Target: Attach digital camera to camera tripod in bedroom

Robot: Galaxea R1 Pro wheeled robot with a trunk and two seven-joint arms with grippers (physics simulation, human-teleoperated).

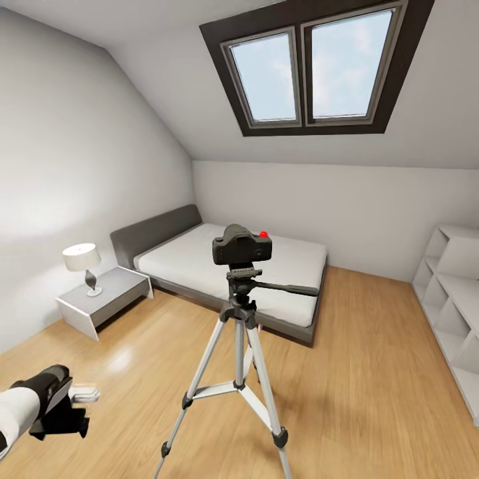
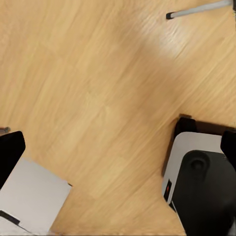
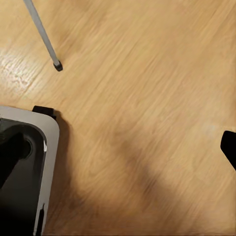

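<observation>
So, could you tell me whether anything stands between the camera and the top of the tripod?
Nothing visible does. The camera already sits on the head of the tripod, upright, in front of the bed. The left claw hangs low beside the tripod, over bare wood floor, apart from both.
</observation>
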